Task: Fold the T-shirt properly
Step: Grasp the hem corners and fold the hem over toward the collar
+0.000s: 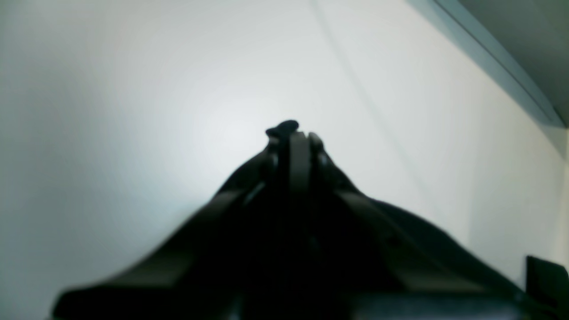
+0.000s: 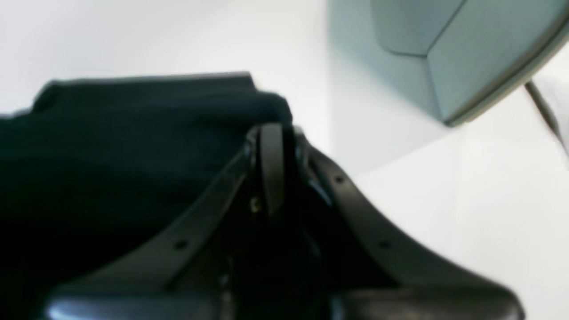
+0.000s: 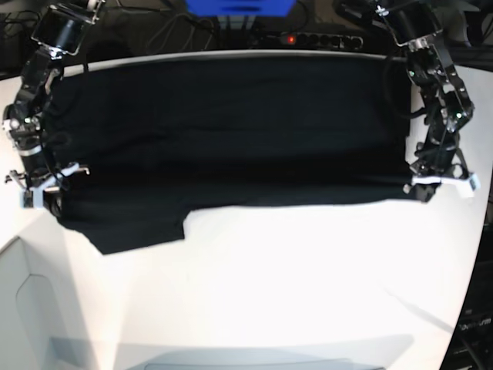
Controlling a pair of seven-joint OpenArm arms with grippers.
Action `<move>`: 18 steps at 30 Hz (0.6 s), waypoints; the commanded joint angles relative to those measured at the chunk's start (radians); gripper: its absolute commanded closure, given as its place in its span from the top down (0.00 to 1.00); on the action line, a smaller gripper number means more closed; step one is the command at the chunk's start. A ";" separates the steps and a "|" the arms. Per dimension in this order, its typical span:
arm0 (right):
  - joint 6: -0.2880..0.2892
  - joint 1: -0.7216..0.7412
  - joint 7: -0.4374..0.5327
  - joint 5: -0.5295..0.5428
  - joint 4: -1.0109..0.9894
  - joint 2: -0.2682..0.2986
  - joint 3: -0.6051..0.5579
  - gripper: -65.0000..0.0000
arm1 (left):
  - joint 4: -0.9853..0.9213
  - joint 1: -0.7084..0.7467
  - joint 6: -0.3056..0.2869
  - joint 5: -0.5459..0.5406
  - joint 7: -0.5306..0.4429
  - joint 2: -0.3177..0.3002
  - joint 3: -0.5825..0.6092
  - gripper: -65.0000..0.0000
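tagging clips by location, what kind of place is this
Probably a robotics lab or test bench, not a home. A black T-shirt lies spread on a plain white table between two robot arms, and a power strip with tangled cables sits along the table's far edge.

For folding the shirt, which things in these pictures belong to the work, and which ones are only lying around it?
Belong to the work:
- T-shirt, black, spread across the white table
- left gripper, jaws shut on the T-shirt's edge
- right gripper, jaws shut on the opposite edge

Only lying around:
- power strip with a red light, behind the table
- blue object at the far edge
- cables
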 commanded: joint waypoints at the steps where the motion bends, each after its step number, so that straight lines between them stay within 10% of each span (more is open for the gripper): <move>1: -0.003 -0.007 0.028 0.008 0.036 0.021 0.024 0.00 | 0.035 0.016 -0.003 -0.031 -0.027 -0.008 -0.018 0.00; 18: -0.001 -0.217 0.037 0.007 0.085 -0.005 0.068 0.00 | 0.023 0.200 -0.012 -0.110 -0.033 0.050 -0.063 0.00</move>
